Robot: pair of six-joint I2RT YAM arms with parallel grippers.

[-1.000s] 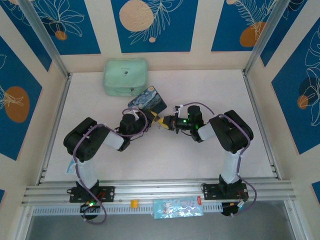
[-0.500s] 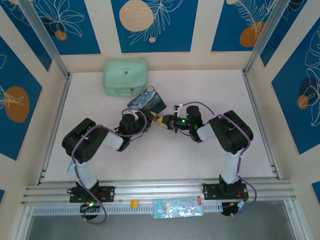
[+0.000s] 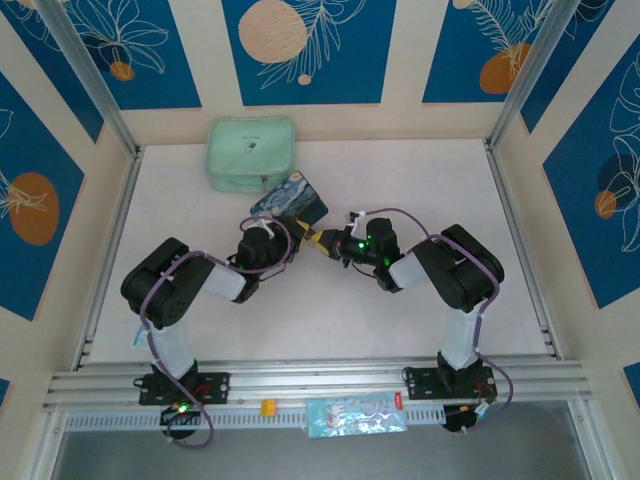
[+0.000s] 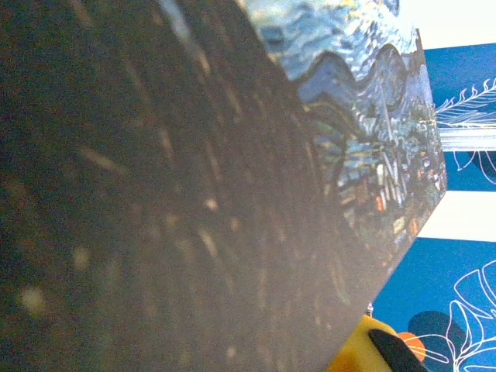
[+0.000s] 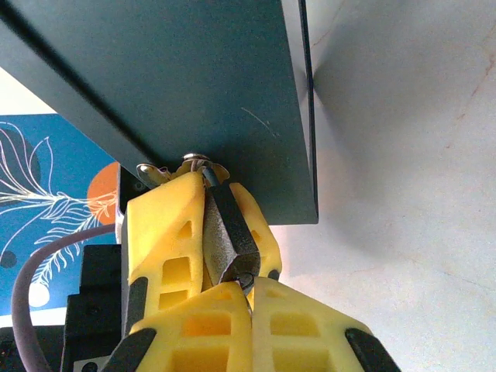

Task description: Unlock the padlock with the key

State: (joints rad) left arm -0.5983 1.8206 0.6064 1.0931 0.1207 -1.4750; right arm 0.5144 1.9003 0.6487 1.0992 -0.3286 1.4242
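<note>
On the white table (image 3: 400, 180), the padlock (image 5: 229, 232) hangs just under the tin box (image 5: 194, 77) edge, pinched by the left gripper (image 5: 209, 194). The right gripper (image 5: 248, 288), apparently clamped on the barely visible key (image 5: 246, 279), meets its base. Twisting off-axis could bend the key or tip the box.

A robot test cell in a lab. An aluminium rail (image 3: 320, 378) edges a white tabletop (image 3: 330, 320). Two robot arms, the left arm (image 3: 180, 290) and the right arm (image 3: 460, 270), are bolted to the rail. Beyond the rail, metal posts (image 3: 85, 70) frame cream walls carrying blue panels (image 3: 300, 50) printed with white leaves and orange discs.
</note>
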